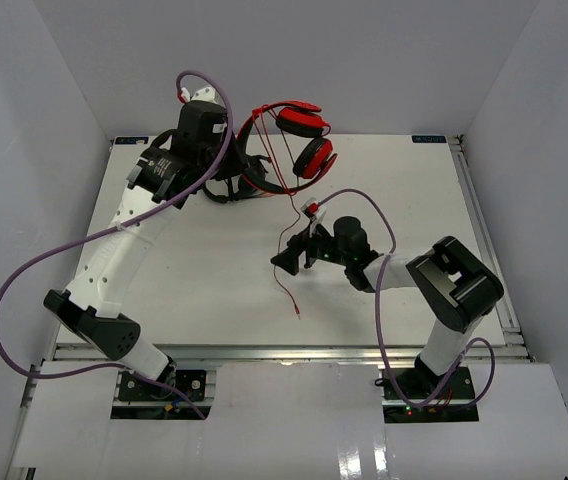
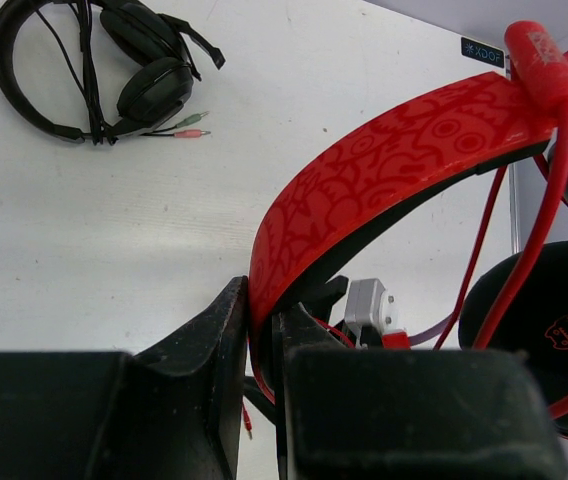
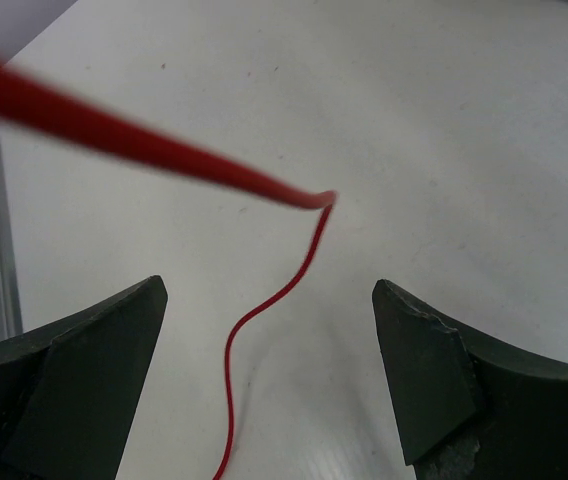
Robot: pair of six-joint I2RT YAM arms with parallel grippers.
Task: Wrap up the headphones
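on a white table [image 1: 214, 270] boxed by pale walls [image 1: 294, 60], the left gripper [image 2: 261, 320] clamps the headphones [image 2: 404, 150] by the headband. the right gripper [image 3: 269, 370] gapes wide over the red cable [image 3: 264, 300].

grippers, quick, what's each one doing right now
left gripper: shut on the headband of the headphones
right gripper: open, the red cable runs between its jaws, not gripped
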